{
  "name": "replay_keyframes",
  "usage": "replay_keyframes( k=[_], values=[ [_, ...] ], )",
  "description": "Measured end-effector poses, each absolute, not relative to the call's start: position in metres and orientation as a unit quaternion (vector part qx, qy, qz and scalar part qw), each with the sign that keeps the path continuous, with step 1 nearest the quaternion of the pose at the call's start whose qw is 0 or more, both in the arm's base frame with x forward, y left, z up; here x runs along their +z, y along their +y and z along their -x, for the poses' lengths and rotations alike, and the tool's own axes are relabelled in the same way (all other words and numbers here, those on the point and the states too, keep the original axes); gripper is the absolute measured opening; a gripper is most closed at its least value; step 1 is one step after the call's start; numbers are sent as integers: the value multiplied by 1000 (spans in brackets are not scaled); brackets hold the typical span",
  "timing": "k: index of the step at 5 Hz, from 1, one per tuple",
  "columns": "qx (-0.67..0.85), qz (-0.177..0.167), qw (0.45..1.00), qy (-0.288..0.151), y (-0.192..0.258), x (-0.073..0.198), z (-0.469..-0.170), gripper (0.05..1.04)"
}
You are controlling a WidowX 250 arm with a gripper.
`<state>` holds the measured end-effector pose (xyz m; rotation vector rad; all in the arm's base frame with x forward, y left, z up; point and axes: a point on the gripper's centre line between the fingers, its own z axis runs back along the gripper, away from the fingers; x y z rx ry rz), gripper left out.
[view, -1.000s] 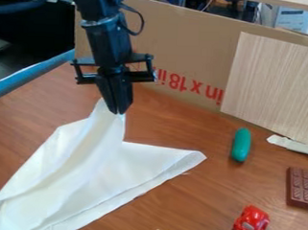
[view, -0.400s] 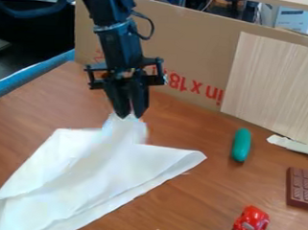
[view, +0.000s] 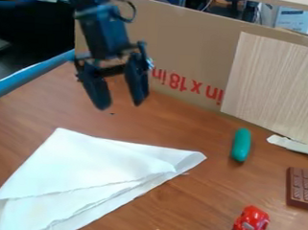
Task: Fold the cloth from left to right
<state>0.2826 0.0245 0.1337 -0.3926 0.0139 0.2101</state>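
Note:
The black gripper [view: 121, 106] hangs open over the wooden surface, above and behind the cloth, with nothing between its spread fingers. The white cloth [view: 90, 171] lies on the table at the left front, folded over itself, with layered edges along its front right side. One corner of it points right, and its far corner sits below the gripper without touching it.
A green rounded toy [view: 241, 145] lies right of the cloth. In front of it are a brown chocolate-bar toy [view: 300, 188] and, nearer the front, a red toy car [view: 251, 224]. A cardboard wall [view: 185, 46] and a wood-grain panel [view: 273, 84] stand behind.
The gripper held the cloth's raised part and shifted slightly right, then let go, opened and moved back up and left. The raised part has dropped flat onto the rest of the cloth.

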Motion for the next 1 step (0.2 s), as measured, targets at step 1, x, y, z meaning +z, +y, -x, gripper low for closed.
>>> replay_keyframes(
  k=[1],
  values=[
    [65,187,980,-33,41,160,-272,1001]
  ],
)
